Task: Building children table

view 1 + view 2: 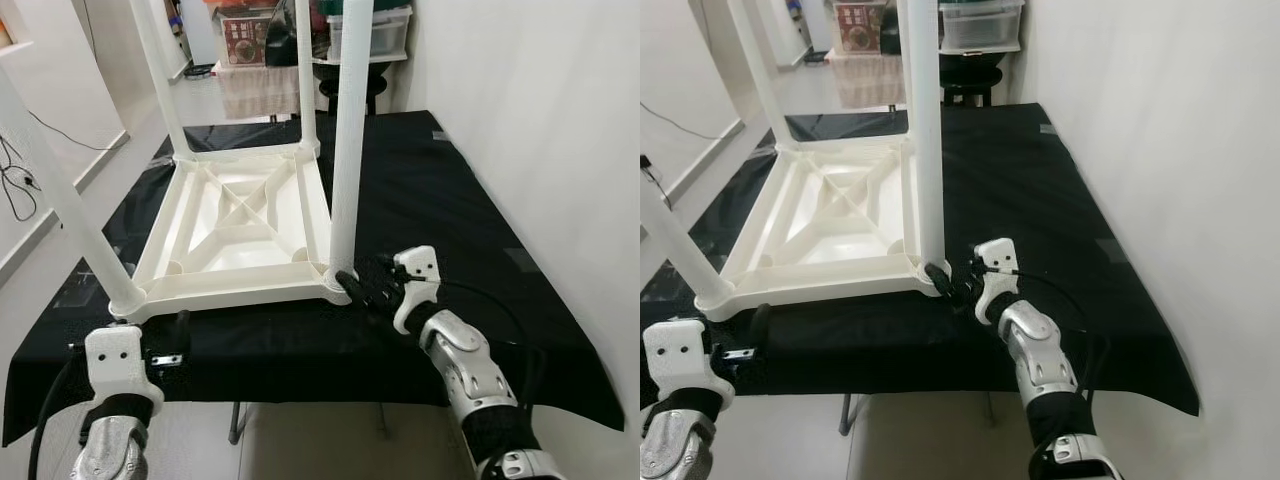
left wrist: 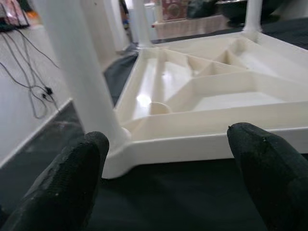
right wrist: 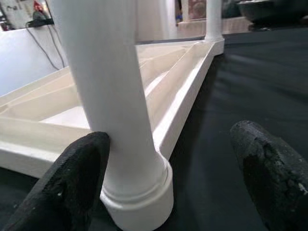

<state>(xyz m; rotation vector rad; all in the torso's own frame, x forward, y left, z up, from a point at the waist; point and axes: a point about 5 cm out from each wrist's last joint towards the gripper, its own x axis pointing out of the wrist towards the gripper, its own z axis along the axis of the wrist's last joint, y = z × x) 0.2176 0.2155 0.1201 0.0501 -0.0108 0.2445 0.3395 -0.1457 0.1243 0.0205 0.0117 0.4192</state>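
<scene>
The children's table (image 1: 240, 225) lies upside down on the black-covered counter (image 1: 440, 200), its ribbed underside facing up. Four white legs stand in the corner sockets: the near-right leg (image 1: 348, 130), the near-left leg (image 1: 70, 205), and two far legs (image 1: 160, 80) at the back corners. Judged from this, leg fitting is largely done; what is left appears to be confirming that each leg is fully seated and then turning the table upright. Whether any leg is pressed fully home cannot be told from these views. The right gripper (image 3: 168, 178) is at the near-right corner, fingers spread apart. In the right wrist view one finger (image 3: 72, 183) sits against the base of the near-right leg, at its socket collar, while the other finger stands clear over the black cloth; nothing is clamped. The left gripper (image 2: 168, 168) hovers just short of the near-left corner, fingers (image 2: 62, 183) wide open, with the near-left leg beyond one finger and the table rim spanning the gap between both. It holds nothing.
</scene>
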